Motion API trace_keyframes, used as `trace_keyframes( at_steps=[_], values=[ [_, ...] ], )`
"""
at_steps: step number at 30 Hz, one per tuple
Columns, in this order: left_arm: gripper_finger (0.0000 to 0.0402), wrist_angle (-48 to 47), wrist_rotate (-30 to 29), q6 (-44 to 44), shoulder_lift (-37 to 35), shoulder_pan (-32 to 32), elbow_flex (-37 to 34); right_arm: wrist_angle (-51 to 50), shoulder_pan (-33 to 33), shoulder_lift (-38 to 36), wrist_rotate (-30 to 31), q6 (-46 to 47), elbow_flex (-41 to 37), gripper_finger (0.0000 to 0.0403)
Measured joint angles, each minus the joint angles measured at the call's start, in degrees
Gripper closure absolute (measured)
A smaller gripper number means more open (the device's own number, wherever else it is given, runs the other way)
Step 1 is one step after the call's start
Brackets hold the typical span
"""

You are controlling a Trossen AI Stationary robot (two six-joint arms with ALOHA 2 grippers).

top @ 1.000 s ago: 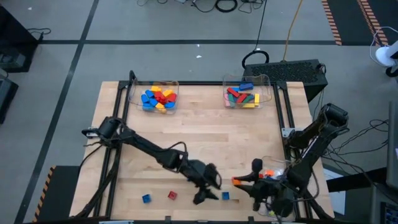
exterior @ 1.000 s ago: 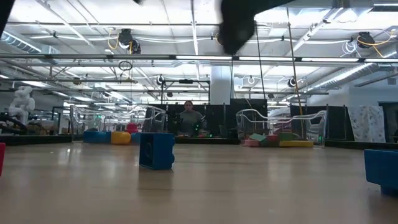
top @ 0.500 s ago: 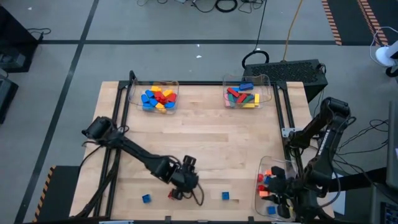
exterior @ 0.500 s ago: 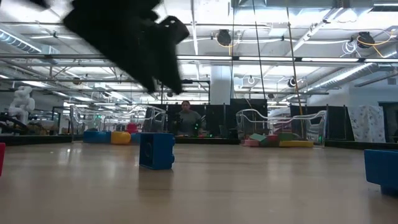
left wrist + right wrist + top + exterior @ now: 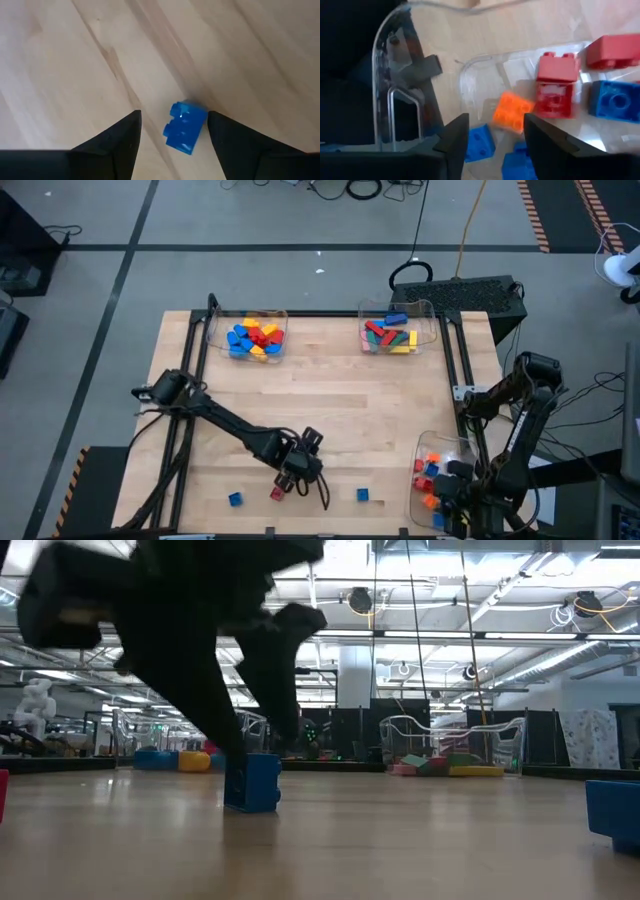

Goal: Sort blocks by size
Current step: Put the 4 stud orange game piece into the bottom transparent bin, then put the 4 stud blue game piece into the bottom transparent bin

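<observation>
Left gripper (image 5: 172, 132) low over the table's near edge, jaws apart and empty, straddling a small blue block (image 5: 185, 126) on the wood. Right gripper (image 5: 495, 135) above the clear tray (image 5: 485, 75) at the near right corner, jaws parted, holding nothing, an orange block (image 5: 512, 111) lying loose among red and blue ones.

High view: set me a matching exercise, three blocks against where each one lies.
Blocks:
1. green bar
2. orange block
3. lone red block

Places:
a. on the bare table, near its front edge
b. in the far right tray
c. in the near right tray

Pairs: 1-b; 2-c; 3-a.
</observation>
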Motion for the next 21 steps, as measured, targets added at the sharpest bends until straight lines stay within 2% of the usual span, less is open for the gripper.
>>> trace_keyframes(
  at_steps=[6, 9, 17, 21],
  values=[
    [0.0179, 0.05, 2.96, 0.38, 1.6, 0.84, -0.01, 0.78, 0.0, -0.15, -1.08, 0.3, 0.0, 0.0194],
    [0.0208, -0.17, 3.23, -0.38, 1.7, 1.1, -0.02, 0.72, 0.0, -0.31, -0.26, 0.26, 0.0, 0.0193],
    [0.0322, -0.06, 3.17, -2.54, 1.65, 1.96, 0.04, 1.39, -0.04, -0.31, 8.01, -2.03, 0.0, 0.0209],
    [0.0331, 0.44, 1.84, -2.77, 1.64, 1.98, 0.04, 1.41, -0.25, -0.31, 9.12, -3.36, 0.0, 0.0211]
  ],
)
